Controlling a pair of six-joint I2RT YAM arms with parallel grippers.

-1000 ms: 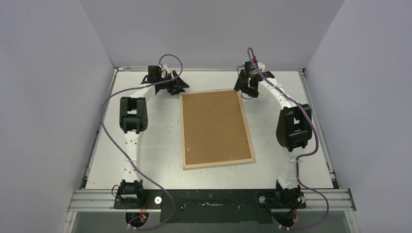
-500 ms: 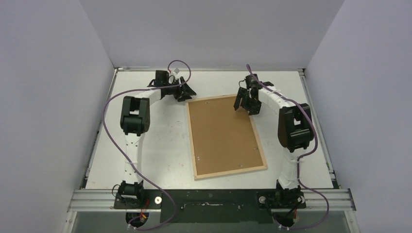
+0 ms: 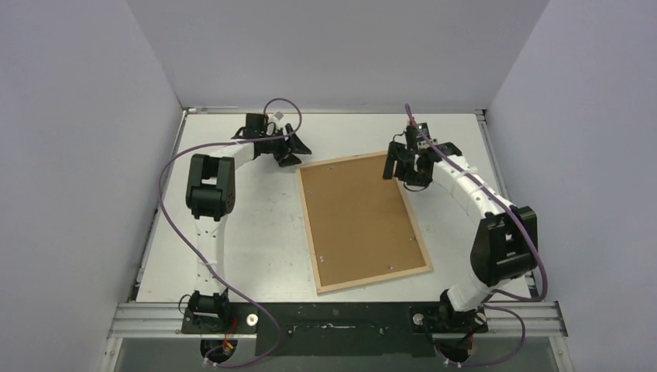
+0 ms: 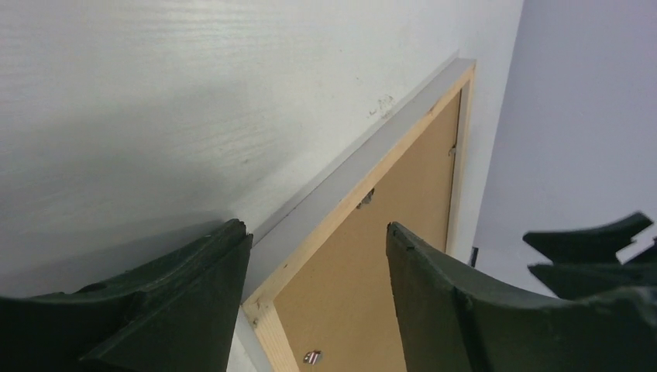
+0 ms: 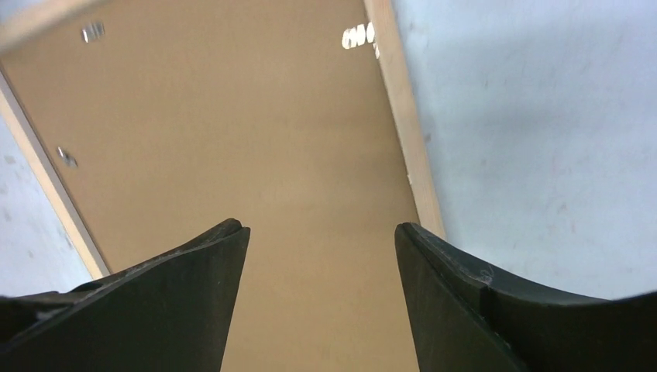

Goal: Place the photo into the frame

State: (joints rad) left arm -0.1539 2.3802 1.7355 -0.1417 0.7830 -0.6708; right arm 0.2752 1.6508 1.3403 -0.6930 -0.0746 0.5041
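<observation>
Pale grey walls [image 3: 93,116] box in a white tabletop [image 3: 232,225], and on it a large rectangular frame of pale bare wood [image 3: 374,280] lies back side up, skewed a little, showing its brown backing board [image 3: 360,221]. At the frame's far left corner the left gripper [image 3: 294,155] sits low, jaws spread, the corner between them. At the far right corner the right gripper [image 3: 404,173] hangs over the board, jaws apart, gripping nothing.

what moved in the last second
The frame slid toward the near edge and its near end swung right. The right gripper came nearer along with its far right corner; the left gripper shifted slightly right. Nothing was gripped or let go. Both grippers open and the frame back-up, as before.
</observation>
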